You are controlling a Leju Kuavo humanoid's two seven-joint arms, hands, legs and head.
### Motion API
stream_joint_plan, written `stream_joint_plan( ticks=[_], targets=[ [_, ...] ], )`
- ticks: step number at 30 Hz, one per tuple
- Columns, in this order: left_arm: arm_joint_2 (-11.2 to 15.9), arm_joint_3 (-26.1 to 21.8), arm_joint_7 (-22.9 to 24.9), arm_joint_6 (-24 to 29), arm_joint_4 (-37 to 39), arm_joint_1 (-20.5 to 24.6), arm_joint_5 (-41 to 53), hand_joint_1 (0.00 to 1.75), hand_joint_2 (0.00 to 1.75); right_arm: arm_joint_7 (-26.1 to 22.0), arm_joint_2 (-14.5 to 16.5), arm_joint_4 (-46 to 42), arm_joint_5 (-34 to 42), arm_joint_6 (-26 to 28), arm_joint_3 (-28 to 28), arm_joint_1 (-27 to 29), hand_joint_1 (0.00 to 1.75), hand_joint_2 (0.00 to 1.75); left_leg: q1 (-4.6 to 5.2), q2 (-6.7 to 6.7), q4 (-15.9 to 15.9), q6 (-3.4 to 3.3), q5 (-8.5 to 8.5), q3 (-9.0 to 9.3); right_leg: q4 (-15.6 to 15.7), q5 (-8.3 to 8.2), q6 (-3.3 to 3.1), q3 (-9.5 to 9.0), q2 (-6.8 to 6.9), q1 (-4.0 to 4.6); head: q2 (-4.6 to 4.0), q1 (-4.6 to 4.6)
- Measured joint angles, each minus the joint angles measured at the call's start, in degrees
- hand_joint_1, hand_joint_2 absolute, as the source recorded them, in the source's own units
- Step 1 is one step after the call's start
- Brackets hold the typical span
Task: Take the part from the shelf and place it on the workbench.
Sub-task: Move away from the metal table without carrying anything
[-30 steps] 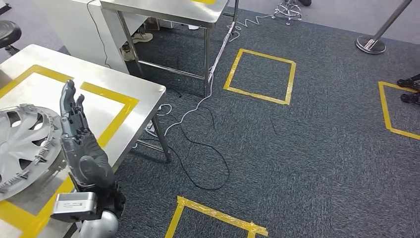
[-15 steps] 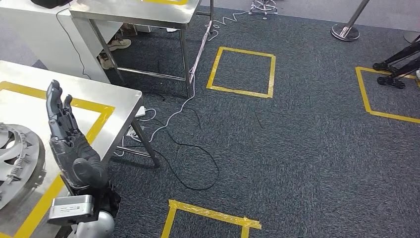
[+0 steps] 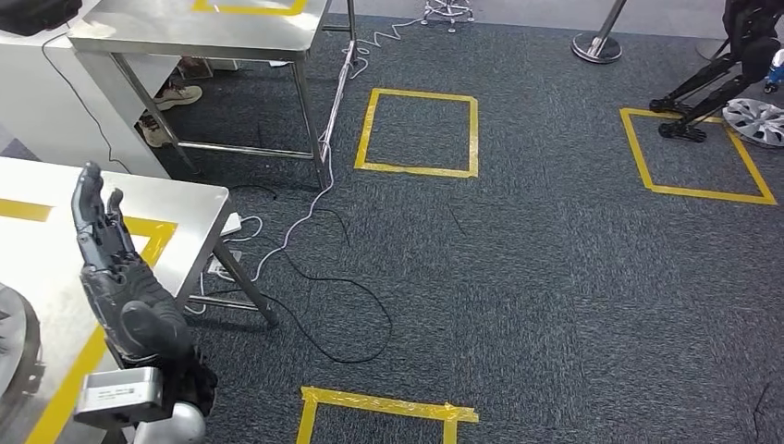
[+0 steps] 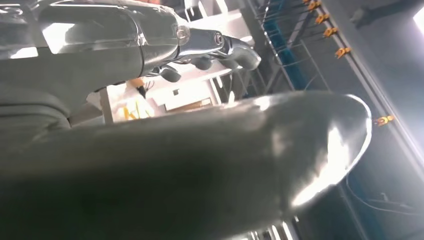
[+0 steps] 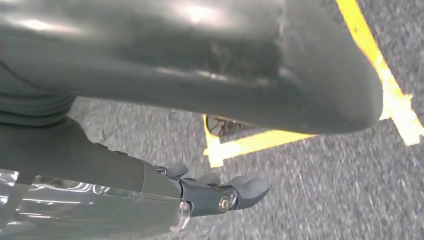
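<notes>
View swung right, workbench (image 3: pixel 199 217) at left edge, dark carpet (image 3: pixel 555 277).

A dark grey, speckled carpet (image 3: pixel 555 277) is marked with squares of yellow tape (image 3: pixel 418 132). The steel worktop (image 3: pixel 185 217) is seen in brushed silver, crossed by a yellow band (image 3: pixel 148 239). The left hand (image 3: pixel 116 268) is shown in dark grey, its wrist block (image 3: pixel 120 396) in pale silver. A white cable (image 3: pixel 319 176) and a black cable (image 3: pixel 361 314) are traced across the carpet. A silver-grey hubcap (image 3: pixel 756 120) is glimpsed at the far right beside black stand legs (image 3: pixel 698 92). The right hand (image 5: pixel 220 195) is rendered in dark grey against grey carpet and yellow tape.
</notes>
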State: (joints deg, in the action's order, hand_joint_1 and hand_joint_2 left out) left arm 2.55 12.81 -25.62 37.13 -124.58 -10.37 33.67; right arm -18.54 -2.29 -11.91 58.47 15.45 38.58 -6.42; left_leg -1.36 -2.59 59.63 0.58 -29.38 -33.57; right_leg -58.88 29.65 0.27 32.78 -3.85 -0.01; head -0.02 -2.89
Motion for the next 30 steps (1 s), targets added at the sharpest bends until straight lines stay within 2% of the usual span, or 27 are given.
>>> stream_joint_plan(
  ticks=[2, 4, 5, 6, 7, 8, 9, 10, 11, 12, 14, 15, 17, 19, 20, 21, 22, 23, 24, 25, 26, 28, 30],
  targets=[
    [-0.1, -0.1, -0.4, 0.0, 0.0, -0.1, -0.3, 0.00, 0.00, -0.3, 0.0, 0.0, -0.1, -0.1, 0.0, -0.5, 0.00, 0.00, -0.13, 1.33, -0.4, -0.59, 0.02, 0.42, -2.5, 1.65, 0.59, 1.20, 1.48, 0.00, 0.00, 0.24],
    [-0.2, -0.1, -0.7, 0.0, 0.0, -0.1, -0.5, 0.00, 0.00, -0.4, 0.0, 0.0, -0.2, -0.1, 0.1, -1.2, 0.00, 0.00, 0.01, 2.82, -0.5, -0.94, -0.20, 0.67, -8.8, 4.71, 1.10, 4.50, 2.92, -0.16, 0.00, 0.43],
    [-0.3, -0.1, -0.8, 0.0, 0.1, 0.0, -0.7, 0.00, 0.00, -0.5, 0.0, 0.0, -0.2, -0.1, 0.1, -1.4, 0.00, 0.00, 0.10, 3.49, -0.5, -1.02, -0.32, 0.74, -11.9, 5.78, 1.27, 6.24, 3.14, -0.28, 0.00, 0.42],
    [-0.3, -0.1, -0.8, 0.0, 0.1, 0.0, -0.9, 0.00, 0.00, -0.5, 0.0, 0.0, -0.2, -0.1, 0.1, -1.5, 0.00, 0.00, 0.16, 4.05, -0.5, -1.04, -0.45, 0.81, -13.7, 5.92, 1.38, 7.32, 3.29, -0.37, 0.00, 0.42],
    [-0.4, -0.1, -0.9, 0.0, 0.1, 0.0, -1.0, 0.00, 0.00, -0.5, 0.0, 0.0, -0.3, -0.1, 0.1, -1.4, 0.00, 0.00, 0.20, 4.48, -0.5, -1.00, -0.58, 0.90, -13.5, 5.01, 1.40, 7.43, 3.43, -0.45, 0.00, 0.42],
    [-0.5, -0.2, -1.0, 0.0, 0.2, 0.0, -1.2, 0.00, 0.00, -0.5, 0.0, 0.0, -0.3, -0.1, 0.2, -1.4, 0.00, 0.00, 0.22, 4.83, -0.5, -0.91, -0.73, 1.07, -11.3, 3.23, 1.33, 6.50, 3.61, -0.50, 0.00, 0.41],
    [-0.6, -0.2, -1.1, 0.0, 0.2, 0.0, -1.3, 0.00, 0.00, -0.5, -0.1, 0.0, -0.3, -0.1, 0.3, -1.3, 0.00, 0.00, 0.24, 5.11, -0.5, -0.77, -0.88, 1.28, -7.9, 1.13, 1.16, 4.87, 3.97, -0.49, 0.00, 0.42],
    [-0.7, -0.2, -1.2, 0.0, 0.2, 0.1, -1.4, 0.00, 0.00, -0.5, -0.2, 0.0, -0.3, -0.1, 0.4, -1.3, 0.00, 0.00, 0.32, 5.37, -0.5, -0.58, -1.04, 1.46, -4.6, -0.27, 0.91, 3.17, 4.59, -0.30, 0.00, 0.43],
    [-0.8, -0.2, -1.3, 0.0, 0.2, 0.1, -1.5, 0.00, 0.00, -0.5, -0.3, 0.0, -0.3, -0.1, 0.5, -1.4, 0.00, 0.00, 0.38, 5.60, -0.5, -0.33, -1.18, 1.58, -1.9, -1.09, 0.60, 1.84, 5.13, -0.09, 0.00, 0.42],
    [-0.9, -0.2, -1.4, 0.0, 0.2, 0.1, -1.6, 0.00, 0.00, -0.5, -0.4, 0.0, -0.3, -0.1, 0.6, -1.5, 0.00, 0.00, 0.41, 5.80, -0.5, -0.04, -1.27, 1.68, -0.5, -1.23, 0.30, 1.11, 5.53, 0.15, 0.00, 0.38],
    [-1.0, -0.2, -1.5, 0.0, 0.3, 0.1, -1.8, 0.00, 0.00, -0.5, -0.6, 0.0, -0.3, -0.1, 0.6, -1.5, 0.00, 0.00, 0.36, 6.24, -0.7, 0.57, -1.37, 1.94, 0.2, -0.91, -0.32, 0.84, 5.45, 0.50, 0.00, 0.31],
    [-1.0, -0.2, -1.6, 0.0, 0.3, 0.2, -1.8, 0.00, 0.00, -0.5, -0.7, 0.0, -0.3, 0.0, 0.6, -1.4, 0.00, 0.00, 0.23, 5.99, -0.7, 0.90, -1.55, 2.17, 0.5, -1.02, -0.67, 0.60, 5.23, 0.48, 0.00, 0.27],
    [-1.0, -0.2, -1.7, 0.0, 0.2, 0.2, -1.9, 0.00, 0.00, -0.5, -0.8, 0.0, -0.3, 0.0, 0.7, -1.5, 0.00, 0.00, 0.10, 4.19, 1.2, 1.36, -3.00, 1.58, 1.3, -1.32, -1.41, -0.06, 4.76, 0.28, 0.00, 0.12],
    [-1.0, -0.3, -1.7, 0.0, 0.3, 0.2, -2.0, 0.00, 0.00, -0.5, -0.9, 0.0, -0.3, 0.0, 0.7, -1.8, 0.00, 0.00, 0.08, 2.44, 7.3, 1.53, -5.97, -1.55, 1.6, -1.40, -1.97, -0.38, 4.15, 0.21, 0.00, -0.11],
    [-1.0, -0.3, -1.8, 0.0, 0.3, 0.2, -2.1, 0.00, 0.00, -0.5, -0.9, 0.0, -0.3, 0.0, 0.7, -1.8, 0.00, 0.00, 0.11, 2.28, 10.7, 1.59, -7.21, -3.54, 1.6, -1.35, -2.18, -0.42, 3.81, 0.27, 0.00, -0.19],
    [-1.0, -0.3, -1.8, 0.0, 0.4, 0.1, -2.2, 0.00, 0.00, -0.4, -1.0, 0.0, -0.3, 0.0, 0.7, -1.8, 0.00, 0.00, 0.12, 2.28, 12.9, 1.64, -7.52, -5.06, 1.6, -1.28, -2.23, -0.47, 3.38, 0.33, 0.00, -0.21],
    [-1.0, -0.3, -1.7, 0.0, 0.4, 0.1, -2.4, 0.00, 0.00, -0.4, -1.0, 0.0, -0.2, 0.0, 0.7, -1.7, 0.00, 0.00, 0.13, 2.30, 13.3, 1.65, -6.75, -5.68, 1.5, -1.18, -2.24, -0.56, 2.94, 0.37, 0.00, -0.21],
    [-1.0, -0.3, -1.8, 0.0, 0.4, 0.1, -2.5, 0.00, 0.00, -0.4, -1.0, 0.0, -0.2, 0.0, 0.7, -1.6, 0.00, 0.00, 0.13, 2.26, 11.8, 1.61, -5.04, -5.30, 1.5, -1.06, -2.18, -0.69, 2.46, 0.35, 0.00, -0.22],
    [-1.0, -0.3, -1.8, 0.0, 0.4, 0.1, -2.6, 0.00, 0.00, -0.3, -1.0, 0.0, -0.2, 0.0, 0.7, -1.6, 0.00, 0.00, 0.11, 1.92, 8.8, 1.51, -2.75, -4.07, 1.3, -0.87, -2.02, -0.84, 1.95, 0.31, 0.00, -0.22],
    [-1.0, -0.3, -1.8, 0.0, 0.4, 0.1, -2.6, 0.00, 0.00, -0.3, -1.0, 0.0, -0.1, 0.0, 0.7, -1.6, 0.00, 0.00, 0.06, 1.01, 5.5, 1.35, -0.99, -2.62, 1.1, -0.64, -1.79, -0.94, 1.49, 0.31, 0.00, -0.21],
    [-1.0, -0.3, -1.9, 0.0, 0.4, 0.1, -2.6, 0.00, 0.00, -0.3, -1.0, 0.0, -0.1, 0.0, 0.7, -1.6, 0.00, 0.00, -0.02, 0.18, 2.6, 1.17, 0.03, -1.29, 0.9, -0.37, -1.49, -0.91, 1.03, 0.31, 0.00, -0.20],
    [-1.1, -0.3, -1.8, 0.0, 0.4, 0.2, -2.5, 0.00, 0.00, -0.3, -1.1, 0.0, 0.0, 0.0, 0.7, -1.6, 0.00, 0.00, 0.03, -0.86, 0.1, 0.71, 0.18, -0.08, 0.5, -0.12, -0.83, -0.64, 0.28, 0.19, 0.00, -0.15],
    [-1.2, -0.3, -1.5, 0.0, 0.4, 0.3, -2.4, 0.00, 0.00, -0.3, -1.3, 0.0, 0.3, -0.1, 0.7, -1.5, 0.00, 0.00, 0.13, -0.08, -0.3, 0.14, 0.14, 0.18, 0.6, -0.08, -0.19, -0.44, -0.31, -0.08, 0.00, -0.15]
  ],
)
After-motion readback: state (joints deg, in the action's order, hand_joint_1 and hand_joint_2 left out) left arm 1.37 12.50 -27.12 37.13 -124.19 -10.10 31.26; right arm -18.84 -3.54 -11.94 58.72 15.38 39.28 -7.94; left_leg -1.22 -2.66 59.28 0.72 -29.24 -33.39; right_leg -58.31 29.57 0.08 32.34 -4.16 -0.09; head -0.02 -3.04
